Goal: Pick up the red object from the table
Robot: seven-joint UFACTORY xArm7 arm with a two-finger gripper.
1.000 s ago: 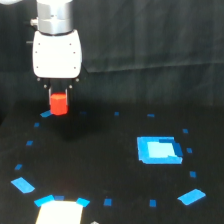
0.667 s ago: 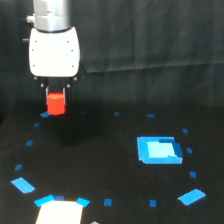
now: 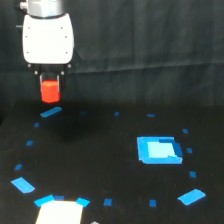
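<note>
The red object (image 3: pixel 50 91) is a small red-orange stubby block hanging in the air at the exterior view's upper left, clear of the black table (image 3: pixel 100 160). It sits between the dark fingers of my gripper (image 3: pixel 50 85), which is shut on it under the white gripper head (image 3: pixel 48 39). A blue tape mark (image 3: pixel 51 112) lies on the table just below the block.
A larger bright blue rectangle (image 3: pixel 159 150) lies at the exterior view's right. Small blue tape marks dot the table, with bigger ones at the front left (image 3: pixel 22 185) and front right (image 3: pixel 191 196). A white patch (image 3: pixel 59 212) sits at the bottom edge. Black wrinkled cloth hangs behind.
The gripper has risen with the red object held in it, lifting the block farther above the table and uncovering the blue tape mark beneath.
</note>
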